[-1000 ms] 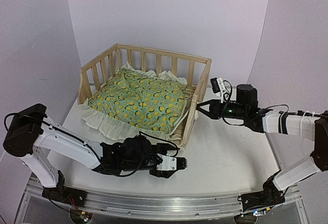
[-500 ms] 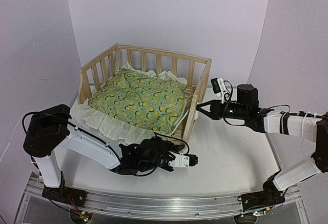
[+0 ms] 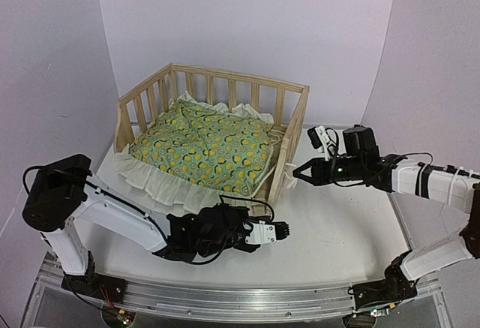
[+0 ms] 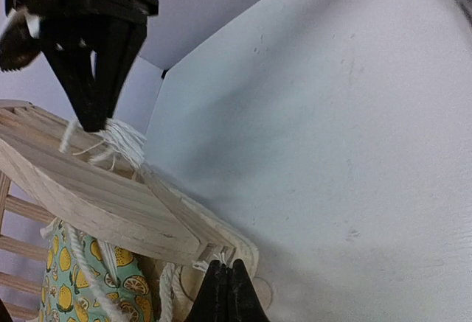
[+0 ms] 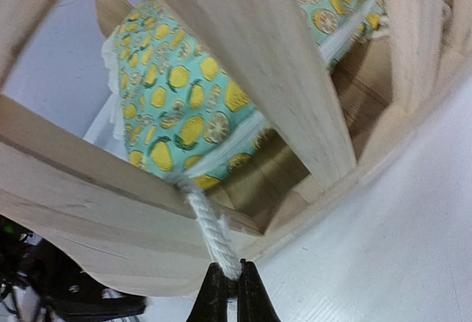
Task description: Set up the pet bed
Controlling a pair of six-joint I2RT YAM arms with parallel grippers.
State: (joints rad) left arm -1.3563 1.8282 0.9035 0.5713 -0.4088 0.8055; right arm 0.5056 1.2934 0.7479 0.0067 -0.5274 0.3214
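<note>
White tabletop [image 3: 337,223] and pale lilac walls [image 3: 247,20] surround the pet bed [image 3: 240,76].

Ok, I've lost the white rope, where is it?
In the right wrist view the white rope runs from a rail of the pet bed into the shut right gripper, on the bed's right side.

The pet bed [image 3: 240,75] — a pale pine frame with slatted sides — is standing upright on the desk [image 3: 337,223], its lemon-print cushion [image 3: 202,148] lying inside, cream ruffle [image 3: 157,182] spilling over the low near side.
</note>
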